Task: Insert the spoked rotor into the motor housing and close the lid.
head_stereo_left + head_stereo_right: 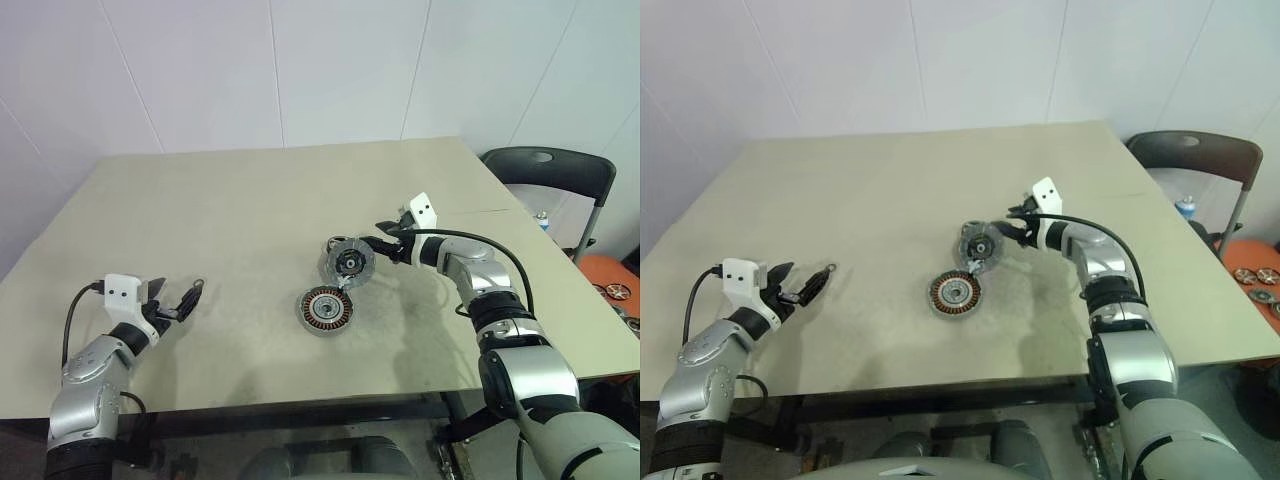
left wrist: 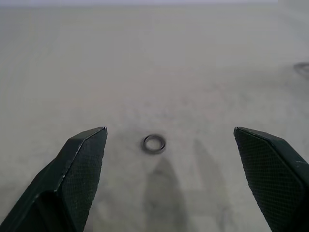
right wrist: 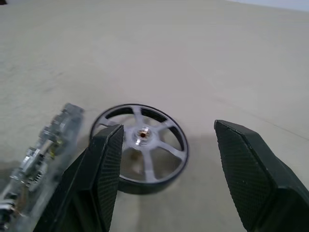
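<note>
Rotor (image 1: 350, 262) location: on the beige table (image 1: 250, 200), toward the right of its middle, just beyond the housing (image 1: 325, 310) as seen from the head. The silver disc with the black hub is the housing's open lid, which mostly hides the rotor in the head views. In the right wrist view the rotor's spokes and dark rim are plain, and it rests on the table surface.

Housing location: flat on the table, just nearer the robot than the rotor. Its ring of copper windings faces up around a pale centre. The head views do not settle whether the two parts touch.

Right gripper (image 1: 378, 240): it reaches in from the right, close above the table, and points left at the rotor. Its fingers (image 3: 106, 164) are spread. In the wrist view the rotor lies just ahead of the gap between them, and one fingertip overlaps its rim. No pinch on the rotor is visible; contact at that fingertip cannot be confirmed. A blurred metal part lies close beside the same finger and cannot be identified.

Left gripper (image 1: 190, 300): it is low over the near left part of the table, well apart from both parts. Its fingers are spread wide and hold nothing. A small dark ring (image 2: 154, 143) lies on the table ahead of the gap between the two fingers.

Surroundings: a dark chair (image 1: 550, 165) stands past the table's far right corner.
</note>
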`<state>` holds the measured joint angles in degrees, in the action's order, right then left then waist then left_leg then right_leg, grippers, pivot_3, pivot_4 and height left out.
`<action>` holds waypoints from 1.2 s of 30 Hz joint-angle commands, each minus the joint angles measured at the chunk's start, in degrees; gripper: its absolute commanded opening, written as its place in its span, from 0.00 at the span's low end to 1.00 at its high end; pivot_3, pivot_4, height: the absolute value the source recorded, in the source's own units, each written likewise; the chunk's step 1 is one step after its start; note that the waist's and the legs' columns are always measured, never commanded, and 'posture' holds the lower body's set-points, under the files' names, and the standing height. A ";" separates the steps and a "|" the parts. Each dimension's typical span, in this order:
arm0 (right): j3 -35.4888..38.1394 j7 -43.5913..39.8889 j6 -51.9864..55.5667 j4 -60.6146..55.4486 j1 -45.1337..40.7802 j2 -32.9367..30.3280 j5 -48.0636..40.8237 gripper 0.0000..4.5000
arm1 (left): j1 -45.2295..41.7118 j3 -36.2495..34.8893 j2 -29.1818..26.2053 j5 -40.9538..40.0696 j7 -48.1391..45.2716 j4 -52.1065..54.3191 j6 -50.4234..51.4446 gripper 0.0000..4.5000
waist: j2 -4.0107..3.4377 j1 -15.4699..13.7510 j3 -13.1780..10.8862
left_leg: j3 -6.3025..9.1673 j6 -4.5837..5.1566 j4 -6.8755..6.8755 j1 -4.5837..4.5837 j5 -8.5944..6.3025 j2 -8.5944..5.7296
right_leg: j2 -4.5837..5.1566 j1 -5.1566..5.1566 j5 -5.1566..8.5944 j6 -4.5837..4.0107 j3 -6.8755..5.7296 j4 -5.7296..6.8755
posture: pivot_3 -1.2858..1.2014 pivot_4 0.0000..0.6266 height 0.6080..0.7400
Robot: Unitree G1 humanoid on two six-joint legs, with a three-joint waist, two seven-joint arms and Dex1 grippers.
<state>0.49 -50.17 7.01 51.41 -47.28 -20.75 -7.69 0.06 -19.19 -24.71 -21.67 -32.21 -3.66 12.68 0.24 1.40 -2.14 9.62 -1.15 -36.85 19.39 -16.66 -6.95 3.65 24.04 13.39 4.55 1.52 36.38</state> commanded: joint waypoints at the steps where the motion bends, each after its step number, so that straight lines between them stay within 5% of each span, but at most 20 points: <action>1: 0.30 -0.16 -1.02 -1.16 -2.36 0.35 -0.05 0.70 | -0.39 -0.41 -0.19 0.02 0.10 1.07 -2.09 0.99 | 0.00 -0.30 0.00 | -0.02 0.01 -0.04 0.00 0.00 0.01 | -0.01 0.00 -0.01 0.00 0.00 0.00 | 0.52 0.00 1.00; 13: 0.05 0.06 -1.35 -1.85 -1.42 -0.39 0.76 0.70 | -8.49 0.92 -1.38 5.33 1.70 -17.03 -7.90 0.99 | 0.02 -0.71 0.01 | -0.03 0.02 -0.12 0.01 -0.01 0.03 | -0.05 -0.04 -0.06 0.02 -0.02 -0.02 | 0.52 0.00 1.00; 36: -0.10 1.39 -1.78 -2.62 -0.30 -0.73 1.64 0.70 | -20.75 9.26 -4.68 10.24 -2.62 -29.86 2.04 0.99 | 0.02 -0.58 0.04 | -0.02 0.01 -0.14 -0.01 0.00 0.03 | -0.06 -0.04 -0.13 0.08 -0.01 0.03 | 0.52 0.00 1.00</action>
<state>0.11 -48.83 6.50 50.90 -46.94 -21.24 -5.85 -20.08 -10.26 -28.93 -11.93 -34.96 -32.82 13.76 0.26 0.82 -2.10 9.60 -1.15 -37.00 19.37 -16.66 -6.92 3.59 24.01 13.25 4.64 1.51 36.42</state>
